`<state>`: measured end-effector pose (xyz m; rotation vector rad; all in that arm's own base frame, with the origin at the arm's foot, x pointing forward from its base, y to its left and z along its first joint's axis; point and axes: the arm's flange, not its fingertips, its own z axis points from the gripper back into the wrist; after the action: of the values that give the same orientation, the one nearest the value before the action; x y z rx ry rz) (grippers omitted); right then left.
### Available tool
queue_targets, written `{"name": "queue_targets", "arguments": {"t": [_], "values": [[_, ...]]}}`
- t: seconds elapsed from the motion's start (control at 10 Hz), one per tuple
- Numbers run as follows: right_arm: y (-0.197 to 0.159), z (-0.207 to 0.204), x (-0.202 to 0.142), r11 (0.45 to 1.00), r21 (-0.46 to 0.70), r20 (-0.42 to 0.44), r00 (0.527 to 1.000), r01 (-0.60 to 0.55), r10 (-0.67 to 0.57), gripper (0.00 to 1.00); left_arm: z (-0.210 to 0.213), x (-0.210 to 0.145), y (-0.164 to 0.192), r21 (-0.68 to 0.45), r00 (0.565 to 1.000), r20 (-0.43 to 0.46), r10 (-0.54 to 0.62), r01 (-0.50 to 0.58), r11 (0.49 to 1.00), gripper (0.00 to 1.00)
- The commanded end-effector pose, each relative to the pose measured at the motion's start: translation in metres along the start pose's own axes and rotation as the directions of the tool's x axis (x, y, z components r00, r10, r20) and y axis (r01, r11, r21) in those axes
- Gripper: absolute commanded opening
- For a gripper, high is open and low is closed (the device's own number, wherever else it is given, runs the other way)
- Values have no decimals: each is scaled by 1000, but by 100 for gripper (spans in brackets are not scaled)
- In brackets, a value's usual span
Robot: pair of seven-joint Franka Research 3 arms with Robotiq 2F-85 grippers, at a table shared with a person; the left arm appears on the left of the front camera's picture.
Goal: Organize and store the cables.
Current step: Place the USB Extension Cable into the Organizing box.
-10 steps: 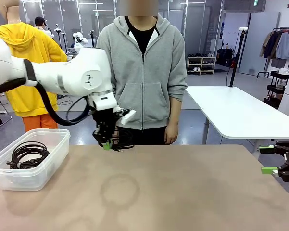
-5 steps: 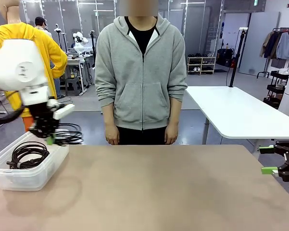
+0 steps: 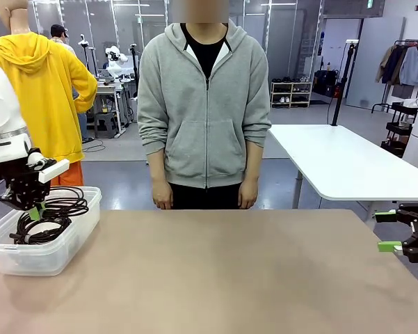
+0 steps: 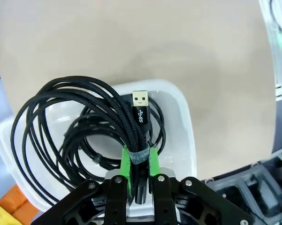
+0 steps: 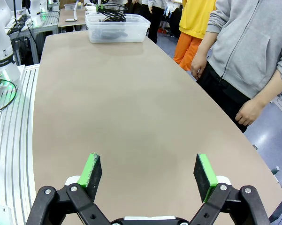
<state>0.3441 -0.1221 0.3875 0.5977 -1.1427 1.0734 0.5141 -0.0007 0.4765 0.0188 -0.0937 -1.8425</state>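
A: How are the left jaws (image 4: 140, 165) set, and what is held?

B: They are closed nearly all the way on a coiled black cable (image 4: 80, 117). It is pinched at the grey strap that binds its loops, with the green pads (image 4: 125, 164) pressed on either side. A plug end (image 4: 140, 102) stands up just past the pads, and the loops hang out to one side of the jaws.

A: And where is that cable relative to the box?

B: From the front it is seen hanging from the left jaws (image 3: 33, 209) over the clear plastic box (image 3: 80, 223) at the left end of the worktop (image 3: 250, 278). A second coil (image 3: 35, 231) is already lying inside. In the left wrist view the held loops reach out over the box's rim on one side, so the coil is not fully within the opening.

A: What could go wrong from here?

B: If the cable were released as it hangs, the wide loops could be caught on the rim and left draped over the edge, or could slide out onto the worktop. The loops could also be tangled with the coil already stored. A lower, more centred position would probably be needed before release.

A: The right jaws (image 5: 145, 172)?

B: They are spread wide with nothing between them, near the right edge of the worktop, well apart from the box. The person's hands (image 3: 162, 200) are held at the far edge, and nothing is being carried in them.
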Motion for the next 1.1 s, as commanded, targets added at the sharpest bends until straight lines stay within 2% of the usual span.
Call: {"name": "queue_targets", "arguments": {"t": [0.0,0.1,0.6,0.7,0.8,0.9,1.0], "values": [[0,-1,5,1000,-10,8,1000,25,-25,100,-10,-11,-10,74,993,-74,94,-89,993,0],[0,-1,5,1000,-10,8,1000,25,-25,100,-17,-20,-12,97,988,-95,120,-111,989,0],[0,-1,5,1000,-10,8,1000,25,-25,100,-64,-43,-14,72,980,32,196,-198,978,0],[0,-1,5,1000,-10,8,1000,25,-25,100,-61,-42,-14,95,978,46,204,-207,974,54],[0,-1,5,1000,-10,8,1000,25,-25,100,-58,-37,-14,108,978,48,203,-207,972,54],[0,-1,5,1000,-10,8,1000,25,-25,100,-54,-34,-14,108,979,37,201,-204,973,91],[0,-1,5,1000,-10,8,1000,25,-25,100,-51,-31,-14,102,978,30,204,-206,973,58]]}}
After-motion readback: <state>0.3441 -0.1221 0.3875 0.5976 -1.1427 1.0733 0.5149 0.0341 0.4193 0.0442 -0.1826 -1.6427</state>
